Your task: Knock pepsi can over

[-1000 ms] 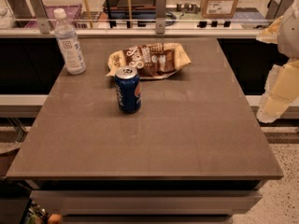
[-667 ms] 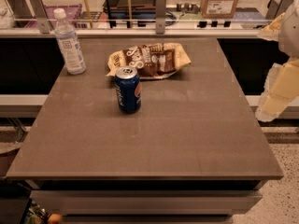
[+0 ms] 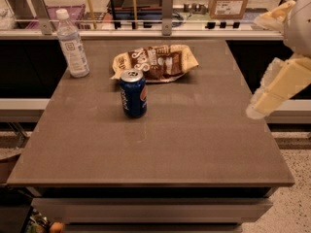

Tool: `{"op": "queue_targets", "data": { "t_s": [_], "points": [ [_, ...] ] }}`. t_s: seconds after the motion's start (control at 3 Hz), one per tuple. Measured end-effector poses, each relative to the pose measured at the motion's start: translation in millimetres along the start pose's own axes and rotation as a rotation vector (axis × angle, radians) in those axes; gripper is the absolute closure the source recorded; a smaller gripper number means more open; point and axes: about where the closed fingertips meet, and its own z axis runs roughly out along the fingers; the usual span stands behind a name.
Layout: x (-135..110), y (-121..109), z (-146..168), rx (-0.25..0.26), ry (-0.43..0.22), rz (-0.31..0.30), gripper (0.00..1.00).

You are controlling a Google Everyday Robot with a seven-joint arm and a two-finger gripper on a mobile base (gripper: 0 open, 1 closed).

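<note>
The pepsi can [image 3: 133, 92] is dark blue with a silver top and a round red-white-blue logo. It stands upright on the brown table [image 3: 194, 140], left of the middle. My cream-coloured gripper [image 3: 278, 88] hangs at the right edge of the view, over the table's right side. It is well to the right of the can and not touching it.
A clear water bottle [image 3: 72, 45] with a white cap stands at the table's back left. A brown-and-cream snack bag [image 3: 158, 61] lies just behind the can. A counter with a rail and a cardboard box [image 3: 229, 0] runs behind the table.
My gripper has shifted a little to the left, toward the table. The can, bottle and bag have not moved.
</note>
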Motion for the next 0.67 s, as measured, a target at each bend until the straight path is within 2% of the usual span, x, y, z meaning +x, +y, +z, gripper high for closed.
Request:
{"op": "queue_targets", "data": {
  "t_s": [0.33, 0.67],
  "points": [
    [-35, -5, 17, -0.045, -0.21, -0.063, 0.0],
    [-66, -8, 40, -0.108, -0.41, -0.088, 0.0]
  ]
}}
